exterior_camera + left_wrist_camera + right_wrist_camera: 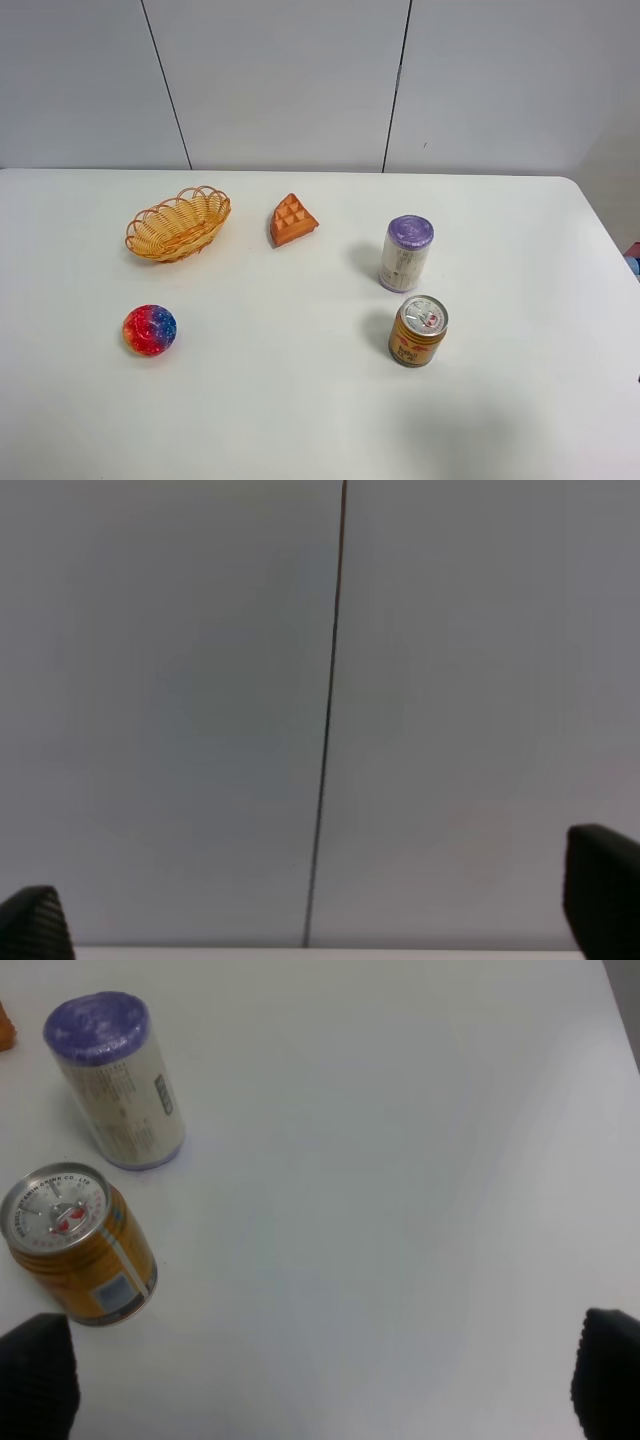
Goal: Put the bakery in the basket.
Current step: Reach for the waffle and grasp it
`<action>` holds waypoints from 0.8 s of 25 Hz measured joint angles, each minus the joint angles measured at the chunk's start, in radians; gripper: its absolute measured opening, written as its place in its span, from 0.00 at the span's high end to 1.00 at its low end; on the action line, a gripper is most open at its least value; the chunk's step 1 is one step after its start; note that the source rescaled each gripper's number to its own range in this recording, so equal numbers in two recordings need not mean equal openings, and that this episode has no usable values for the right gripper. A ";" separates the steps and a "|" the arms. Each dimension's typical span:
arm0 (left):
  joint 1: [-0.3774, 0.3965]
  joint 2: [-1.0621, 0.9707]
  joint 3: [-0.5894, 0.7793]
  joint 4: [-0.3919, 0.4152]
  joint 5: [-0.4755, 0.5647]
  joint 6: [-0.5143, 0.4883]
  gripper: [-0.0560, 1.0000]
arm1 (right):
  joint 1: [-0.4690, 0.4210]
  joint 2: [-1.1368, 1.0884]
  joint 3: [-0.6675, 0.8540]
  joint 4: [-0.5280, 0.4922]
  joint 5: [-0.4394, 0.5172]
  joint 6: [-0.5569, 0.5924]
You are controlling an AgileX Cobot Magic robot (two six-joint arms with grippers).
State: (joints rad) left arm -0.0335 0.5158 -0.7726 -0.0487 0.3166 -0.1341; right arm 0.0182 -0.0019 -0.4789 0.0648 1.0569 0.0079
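High view overlooks table (pixel 300 420); left wrist faces wall (pixel 480 680); right wrist shares gold can (pixel 78 1245)

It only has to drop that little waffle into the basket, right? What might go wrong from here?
The waffle is a wedge with slanted sides, so a pincer might squeeze it out sideways. The basket is shallow and probably light; a clumsy drop may nudge it or let the waffle tip over the rim. If the right pincer goes for it, the purple-lidded can and the gold can stand near it and might get knocked over.
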 joint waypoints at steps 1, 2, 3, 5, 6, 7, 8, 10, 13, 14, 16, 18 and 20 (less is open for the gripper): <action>-0.002 0.072 -0.041 -0.022 -0.007 -0.014 0.00 | 0.000 0.000 0.000 0.000 0.000 0.000; -0.013 0.156 -0.083 -0.048 -0.007 -0.022 0.00 | 0.000 0.000 0.000 0.000 0.000 0.000; -0.033 0.239 -0.118 -0.070 -0.009 -0.026 0.00 | 0.000 0.000 0.000 0.000 0.000 0.000; -0.095 0.377 -0.194 -0.094 -0.013 -0.030 0.00 | 0.000 0.000 0.000 0.000 0.000 0.000; -0.137 0.447 -0.229 -0.096 -0.015 -0.030 0.00 | 0.000 0.000 0.000 0.000 0.000 0.000; -0.181 0.514 -0.255 -0.096 -0.017 -0.030 0.00 | 0.000 0.000 0.000 0.000 0.000 0.000; -0.217 0.566 -0.284 -0.093 -0.019 -0.027 0.00 | 0.000 0.000 0.000 0.000 0.000 0.000; -0.296 0.681 -0.331 -0.075 -0.024 -0.017 0.00 | 0.000 0.000 0.000 0.000 0.000 0.000; -0.382 0.834 -0.378 -0.053 -0.025 0.013 0.00 | 0.000 0.000 0.000 0.000 -0.001 0.000; -0.404 0.888 -0.392 -0.050 -0.025 0.027 0.00 | 0.000 0.000 0.000 0.000 -0.001 0.000; -0.435 0.989 -0.416 -0.047 -0.025 0.058 0.00 | 0.000 0.000 0.000 0.000 -0.001 0.000; -0.459 1.086 -0.444 -0.046 -0.022 0.092 0.00 | 0.000 0.000 0.000 0.000 -0.001 0.000; -0.479 1.183 -0.492 -0.045 -0.019 0.123 0.00 | 0.000 0.000 0.000 0.000 -0.001 0.000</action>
State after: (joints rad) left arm -0.5121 1.6984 -1.2641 -0.0935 0.2976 -0.0108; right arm 0.0182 -0.0019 -0.4789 0.0648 1.0563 0.0079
